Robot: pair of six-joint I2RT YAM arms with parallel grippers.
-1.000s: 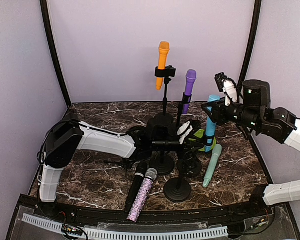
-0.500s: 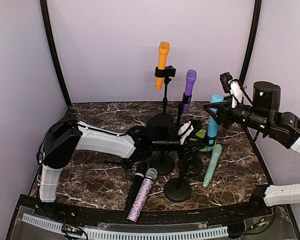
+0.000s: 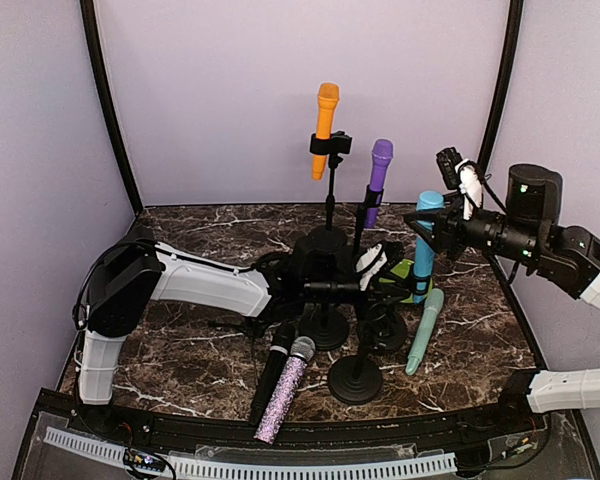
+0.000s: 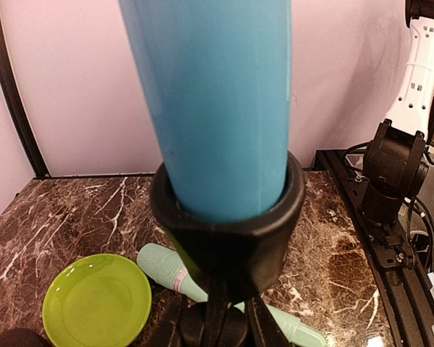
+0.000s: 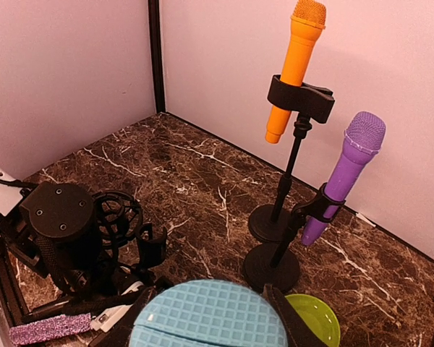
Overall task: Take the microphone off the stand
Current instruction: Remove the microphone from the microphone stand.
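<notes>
Right gripper (image 3: pixel 426 224) clamped on blue microphone (image 3: pixel 421 265) near head. Mic body seated upright in stand clip (image 4: pixel 228 217). Left gripper (image 4: pixel 217 324) pinched on stand post (image 4: pixel 218 300) below clip. We note purple microphone (image 3: pixel 378 168) near on left, right wall (image 3: pixel 570 110) near, free room above head.

Bright, even, soft light; faint shadows; close blue microphone (image 4: pixel 217 108) slightly blurred
</notes>
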